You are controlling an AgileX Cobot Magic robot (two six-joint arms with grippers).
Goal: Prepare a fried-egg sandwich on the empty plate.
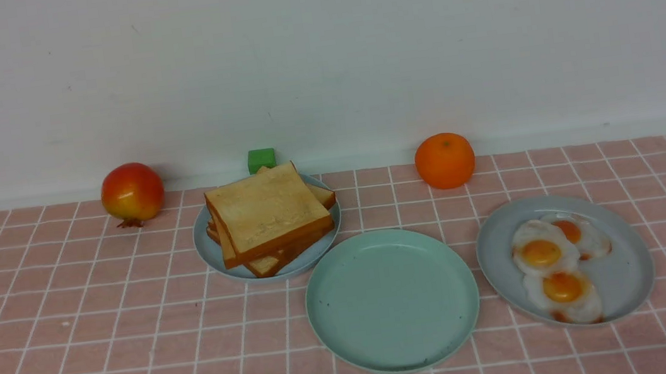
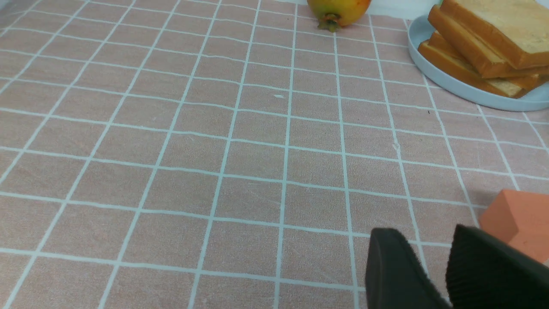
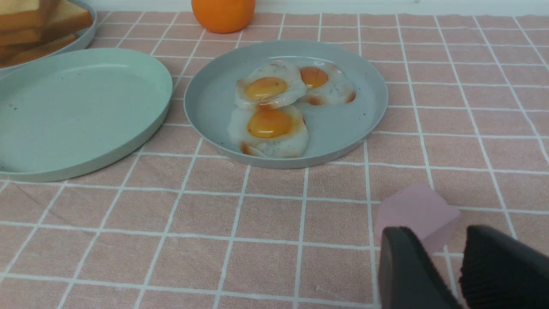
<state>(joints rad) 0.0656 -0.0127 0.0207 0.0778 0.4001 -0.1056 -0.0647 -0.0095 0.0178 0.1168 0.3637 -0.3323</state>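
Plain wall [image 1: 317,62], prob. off-white.

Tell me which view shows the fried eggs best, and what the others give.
The right wrist view: it shows all three fried eggs closest, with yolks and browned edges clear. The front view also shows all three, but smaller. The left wrist view shows none.

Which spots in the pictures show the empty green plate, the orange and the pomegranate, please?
Green plate [image 1: 391,300]: front view, bare middle.
Orange [image 1: 445,162]: front view, middle of its peel.
Pomegranate [image 1: 132,191]: front view, middle of its skin.
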